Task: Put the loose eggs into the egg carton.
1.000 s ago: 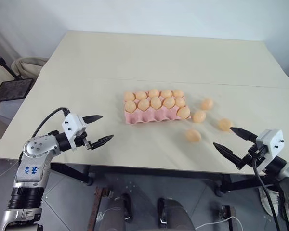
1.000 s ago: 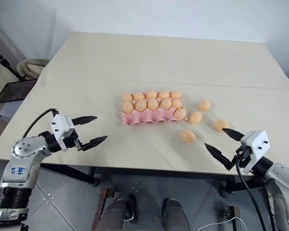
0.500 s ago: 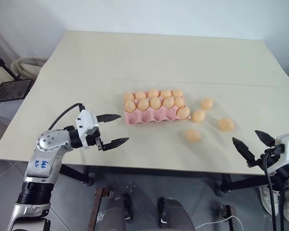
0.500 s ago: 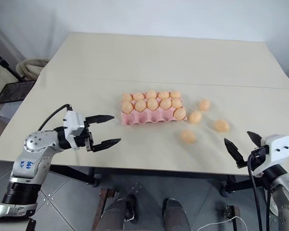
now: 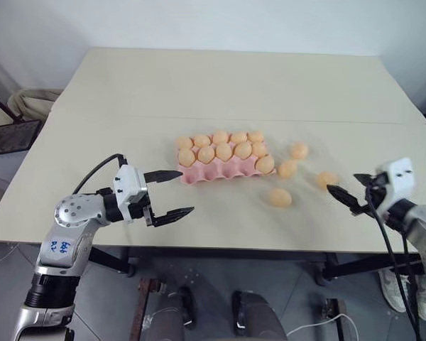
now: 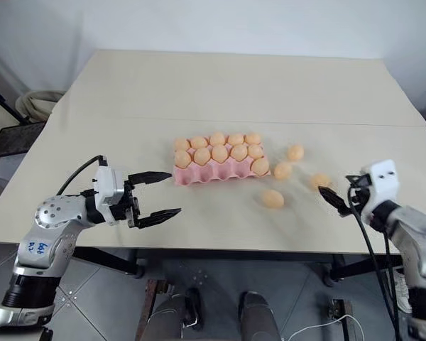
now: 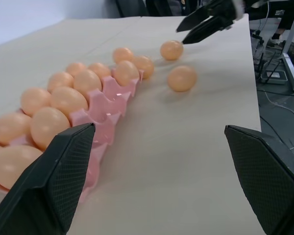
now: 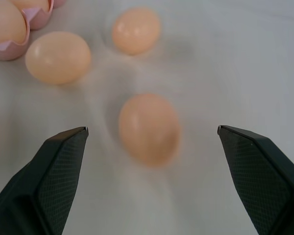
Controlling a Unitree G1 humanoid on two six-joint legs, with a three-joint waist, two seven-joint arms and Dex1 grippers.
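The pink egg carton [image 5: 213,175] sits mid-table with several eggs in its cups. Several loose eggs lie to its right: one at the carton's end [image 5: 287,168], one farther back [image 5: 299,150], one nearer the front [image 5: 279,197] and the rightmost [image 5: 326,179]. My right gripper [image 5: 343,183] is open, low over the table, its fingers pointing at the rightmost egg [image 8: 149,128], which lies just ahead between them, untouched. My left gripper [image 5: 186,190] is open and empty, level, just left of the carton's [image 7: 108,98] near corner.
The beige table [image 5: 220,85] stretches far behind the carton, with a seam across it. Its front edge [image 5: 220,245] runs just below both grippers. A black tray [image 5: 7,136] sits off the table at the left.
My right gripper has swung forward from over the table's front right to just behind the rightmost loose egg. My left gripper moved right toward the carton. No egg has moved.
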